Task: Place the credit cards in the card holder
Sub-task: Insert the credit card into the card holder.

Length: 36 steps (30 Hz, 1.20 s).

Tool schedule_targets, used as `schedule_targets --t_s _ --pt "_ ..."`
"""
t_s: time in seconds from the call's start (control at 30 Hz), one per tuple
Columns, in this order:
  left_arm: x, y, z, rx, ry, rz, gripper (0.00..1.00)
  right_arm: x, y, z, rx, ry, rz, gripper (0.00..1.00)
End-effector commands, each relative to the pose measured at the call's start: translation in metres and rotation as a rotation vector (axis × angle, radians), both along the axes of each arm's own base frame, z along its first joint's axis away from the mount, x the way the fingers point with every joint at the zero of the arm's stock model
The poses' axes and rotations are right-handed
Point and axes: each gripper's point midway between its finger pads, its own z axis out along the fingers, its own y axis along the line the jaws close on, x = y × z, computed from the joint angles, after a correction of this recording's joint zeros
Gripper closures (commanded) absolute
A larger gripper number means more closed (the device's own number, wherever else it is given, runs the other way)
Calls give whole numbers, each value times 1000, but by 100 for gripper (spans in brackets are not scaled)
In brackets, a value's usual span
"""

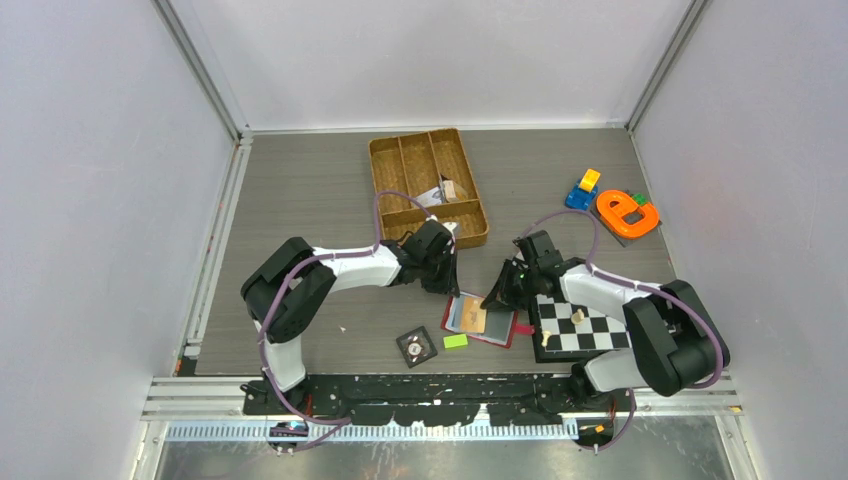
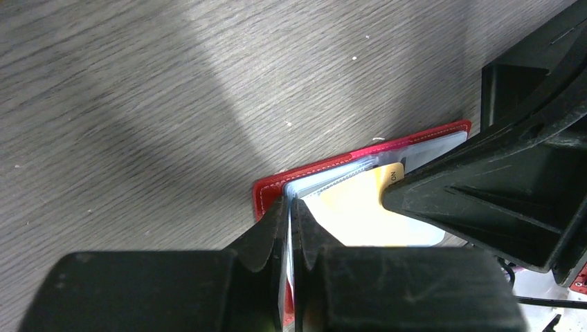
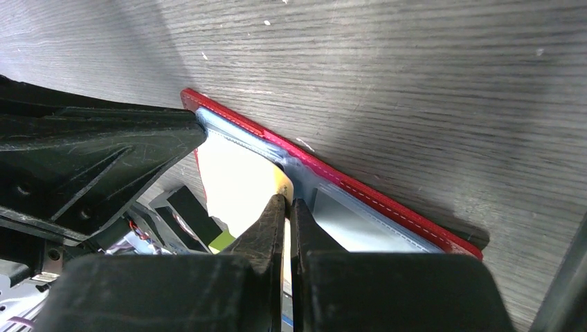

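Supervisor: Position of the card holder (image 1: 492, 327)?

Inspector: Open and flat on the wooden table (image 1: 320, 180), red cover down, grey-blue pockets up. In the overhead view it lies between the two grippers.

Supervisor: State of the grippers?

Inspector: Right gripper (image 3: 285, 202) is clenched on one end of the tan-orange card (image 1: 472, 318), which rests over the inner pockets. Left gripper (image 2: 292, 206) is pinched on a thin pale sheet at the holder's corner. It appears to be the lip of a clear pocket, though the wrist view is too close to rule out a second card.

Supervisor: Bearing for the coming move?

Inspector: Long axis of the card runs front to back, slanting down onto the holder. The held lip sits just beside the card's far edge. My judgement is that the right arm feeds, pushing across that axis toward the left, while the left arm only keeps the pocket mouth lifted. Both tips are at the holder, near each other and apart. If the card yaws off that line, its corner would likely catch on the lip.
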Motion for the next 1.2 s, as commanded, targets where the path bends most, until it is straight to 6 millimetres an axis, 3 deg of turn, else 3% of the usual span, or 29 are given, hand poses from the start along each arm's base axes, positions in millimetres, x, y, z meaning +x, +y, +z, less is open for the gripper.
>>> schedule_targets --t_s 0.0,0.13,0.7,0.87,1.03,1.17 --pt "-1 -13 2 -31 2 -21 95 -10 -10 -15 -75 51 11 100" --pt "-2 -14 1 -33 5 -23 100 -5 -8 -15 -70 51 13 100" --pt "-1 -16 3 -39 7 0 100 -3 4 -22 25 36 -57 99" --pt "1 -15 5 -36 3 17 100 -5 4 -16 36 28 -64 90" --pt "3 -13 13 -35 -22 18 100 -5 -7 1 -19 -8 -65 73" --pt "5 -13 23 -34 -42 9 90 -9 -16 9 -65 -18 -78 59"
